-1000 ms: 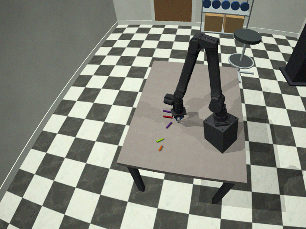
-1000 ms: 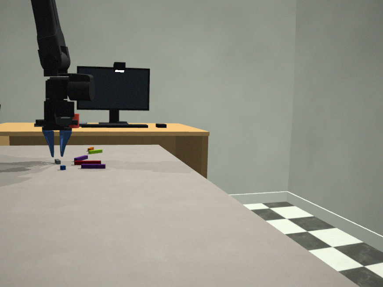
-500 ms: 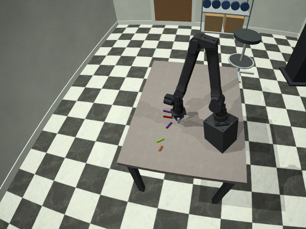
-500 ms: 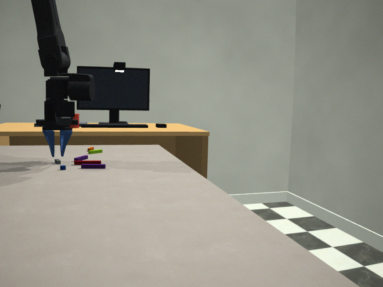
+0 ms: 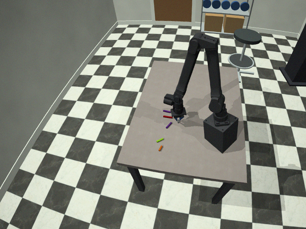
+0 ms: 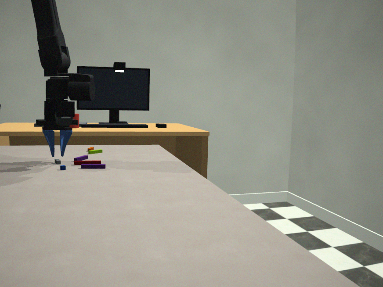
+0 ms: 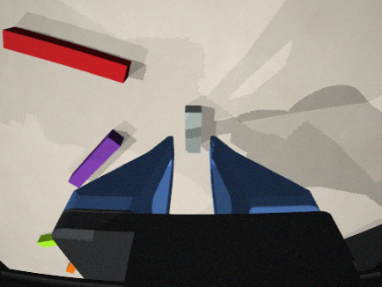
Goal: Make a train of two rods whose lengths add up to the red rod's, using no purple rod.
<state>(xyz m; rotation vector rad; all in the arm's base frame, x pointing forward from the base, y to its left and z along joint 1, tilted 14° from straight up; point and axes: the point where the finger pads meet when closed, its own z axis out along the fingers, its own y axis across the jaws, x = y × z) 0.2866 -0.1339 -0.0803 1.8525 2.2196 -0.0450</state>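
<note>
My gripper (image 6: 57,156) (image 7: 192,144) is open and empty, pointing down a little above the grey rod (image 5: 178,120) (image 6: 57,161) (image 7: 193,125). In the wrist view this rod lies lengthwise in line with the gap between the fingertips. The orange rod (image 5: 160,148) (image 6: 90,148) (image 7: 70,268) and the lime rod (image 5: 159,140) (image 6: 95,151) (image 7: 45,240) lie apart, toward the table's near left in the top view. The red rod (image 5: 167,117) (image 6: 87,162) (image 7: 66,55) lies left of the gripper. The blue rod (image 6: 62,167) shows only in the exterior view. No rods touch.
One purple rod (image 5: 168,125) (image 6: 81,158) (image 7: 96,159) lies slanted between the red and lime rods. Another purple rod (image 5: 166,111) (image 6: 93,166) lies beyond the red one in the top view. The arm's base block (image 5: 220,136) stands at the table's right side.
</note>
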